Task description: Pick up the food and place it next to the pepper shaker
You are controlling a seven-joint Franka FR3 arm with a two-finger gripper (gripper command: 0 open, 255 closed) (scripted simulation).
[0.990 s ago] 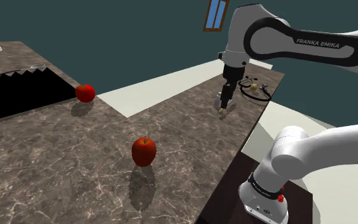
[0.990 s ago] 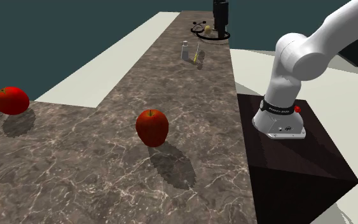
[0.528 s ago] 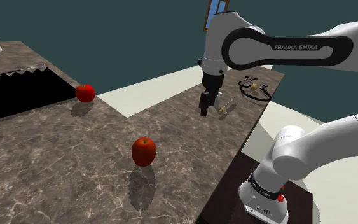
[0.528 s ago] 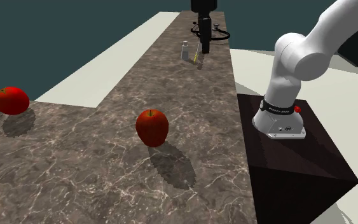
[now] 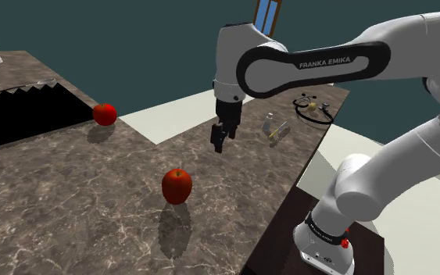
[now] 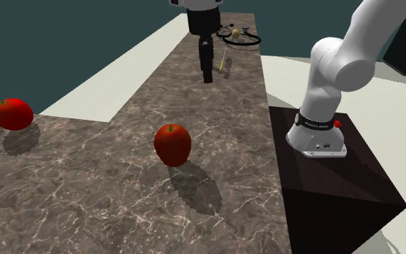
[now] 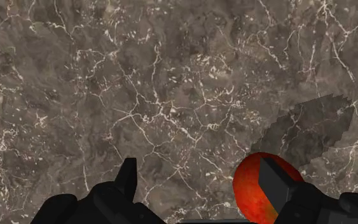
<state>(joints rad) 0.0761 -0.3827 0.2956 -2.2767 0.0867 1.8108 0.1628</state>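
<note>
Brown, white-veined marble countertop point(image 5: 69, 211) is stretching away under a dark teal backdrop. Above it the black claw point(image 5: 220, 141) is hanging off the stone and pointing down. In the wrist view its 2 fingers point(image 7: 128, 179) are standing apart with bare marble between them: the claw is released and is gripping nothing.

Just beside 1 finger in that view, and partly hidden behind it, the nearer apple point(image 5: 177, 186) is sitting on the marble, red and untouched. In the shoulder view it is resting upright toward the lower left of the claw, casting a shadow on the counter.

On the claw's other side, toward the counter's far end, the small pepper shaker point(image 5: 270, 125) is standing well apart from that apple, with a black ring-shaped item point(image 5: 313, 108) lying beyond it.

A 2nd red apple point(image 5: 105, 114) is sitting farther off at the shoulder view's left, close to the edge of a black recess point(image 5: 23, 117) cut into the counter.

Behind the claw the white arm point(image 5: 312, 62) is arching back to its dark stand point(image 5: 363, 254) at the counter's side.
</note>
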